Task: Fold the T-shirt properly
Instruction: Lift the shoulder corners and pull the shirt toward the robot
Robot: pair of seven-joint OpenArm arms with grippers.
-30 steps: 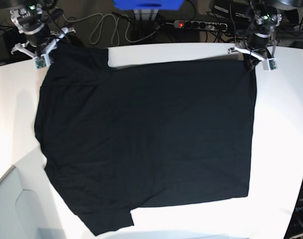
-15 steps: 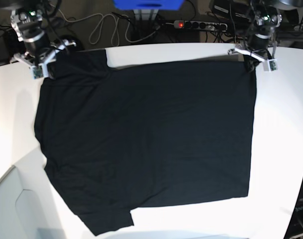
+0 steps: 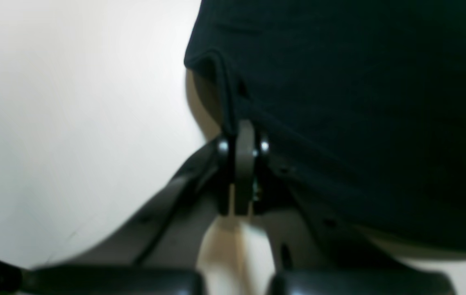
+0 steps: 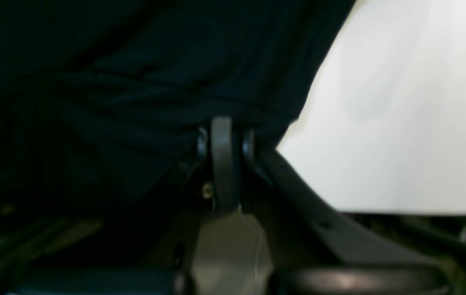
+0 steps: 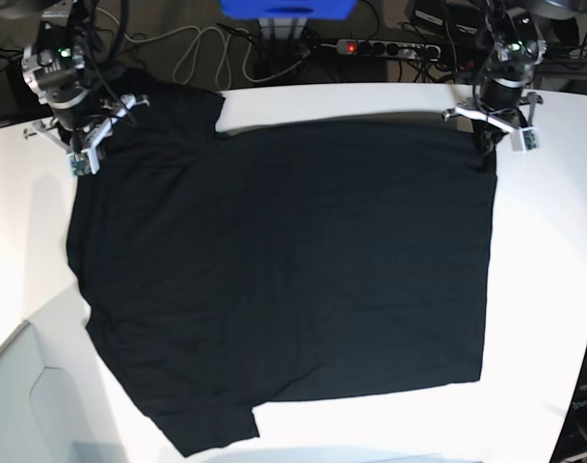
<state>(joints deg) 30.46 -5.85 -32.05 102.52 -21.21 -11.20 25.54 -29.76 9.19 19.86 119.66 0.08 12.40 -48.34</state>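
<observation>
Black shirt (image 5: pixel 293 260) covering white table (image 5: pixel 539 289), cables (image 5: pixel 206 48) trailing at twelve, left gripper (image 5: pixel 500 135) pinching shirt at one, right gripper (image 5: pixel 86 154) reaching down at eleven, fingertips closed together

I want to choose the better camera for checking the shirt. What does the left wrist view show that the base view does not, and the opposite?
Only left wrist: a close look at the raised fold of the shirt running down into the left gripper, with shadow beneath.

Only base: the right gripper over the opposite upper corner, and the lower sleeve.

Both: black cloth, white table and the left gripper shut on the shirt.
</observation>
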